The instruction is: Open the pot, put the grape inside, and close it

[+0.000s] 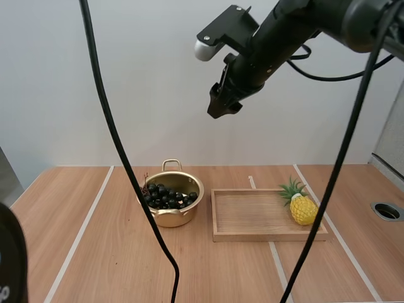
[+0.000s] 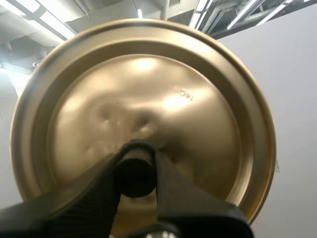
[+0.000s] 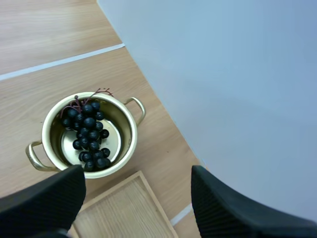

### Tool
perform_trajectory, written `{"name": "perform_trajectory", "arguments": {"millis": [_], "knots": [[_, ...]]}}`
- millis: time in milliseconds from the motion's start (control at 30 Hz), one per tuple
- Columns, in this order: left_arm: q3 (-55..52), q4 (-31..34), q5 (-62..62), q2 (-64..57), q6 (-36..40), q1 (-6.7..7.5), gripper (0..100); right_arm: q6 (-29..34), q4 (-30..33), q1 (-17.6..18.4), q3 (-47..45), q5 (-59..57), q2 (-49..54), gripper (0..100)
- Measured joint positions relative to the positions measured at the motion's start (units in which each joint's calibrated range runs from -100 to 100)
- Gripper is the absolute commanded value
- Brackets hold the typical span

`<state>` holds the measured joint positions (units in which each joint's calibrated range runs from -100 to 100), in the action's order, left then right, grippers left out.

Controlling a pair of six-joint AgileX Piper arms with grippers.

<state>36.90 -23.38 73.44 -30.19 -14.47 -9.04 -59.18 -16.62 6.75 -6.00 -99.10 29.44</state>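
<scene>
The pot point(image 1: 172, 216) stands open at lower centre-left of the high view, on the bench point(image 1: 88, 252), with the grapes point(image 1: 167, 197) lying inside it. Its right wall sits just beside the left edge of the wooden tray point(image 1: 252, 214), with a thin strip of bench between them. A toy pineapple point(image 1: 303, 209) lies at the tray's right end. Bare wood runs left of the pot and across the bottom of the frame.

My right arm slopes in from the upper right, and the right tool point(image 1: 222, 108) points down, high above the pot and well off the bench. In its wrist view the 2 fingers point(image 3: 47, 201) are spread wide, with the pot and grapes below them.

My left tool point(image 2: 137, 159) is pinching the black knob point(image 2: 134, 177) of the gold lid point(image 2: 148, 94), whose knob side faces the camera.
</scene>
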Motion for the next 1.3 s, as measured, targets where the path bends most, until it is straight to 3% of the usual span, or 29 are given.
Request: {"name": "perform_trajectory", "arguments": {"millis": [367, 867, 900, 967, 1000, 1033, 1300], "knots": [[0.00, 0.00, 0.00, 0.00, 0.00, 0.00, 0, 0.49, 4.25, -1.00, -4.01, -0.39, 15.38, 100], [0.00, 0.00, 0.00, 0.00, 0.00, 0.00, 0, 0.87, 7.37, -1.00, -31.19, -0.90, 38.69, 100], [0.00, 0.00, 0.00, 0.00, 0.00, 0.00, 0, 0.87, 7.62, -1.00, -32.56, -0.90, 39.70, 90], [0.00, 0.00, 0.00, 0.00, 0.00, 0.00, 0, 0.87, 8.13, -1.00, -35.06, -0.90, 41.82, 45], [0.00, 0.00, 0.00, 0.00, 0.00, 0.00, 0, 0.87, 8.38, -1.00, -36.14, -0.90, 42.68, 16], [0.00, 0.00, 0.00, 0.00, 0.00, 0.00, 0, 0.87, 8.48, -1.00, -36.95, -0.90, 43.52, 0], [0.00, 0.00, 2.50, 0.00, 0.00, 0.00, 0, 0.87, 8.51, -1.00, -39.06, -0.90, 47.05, 0]]}}
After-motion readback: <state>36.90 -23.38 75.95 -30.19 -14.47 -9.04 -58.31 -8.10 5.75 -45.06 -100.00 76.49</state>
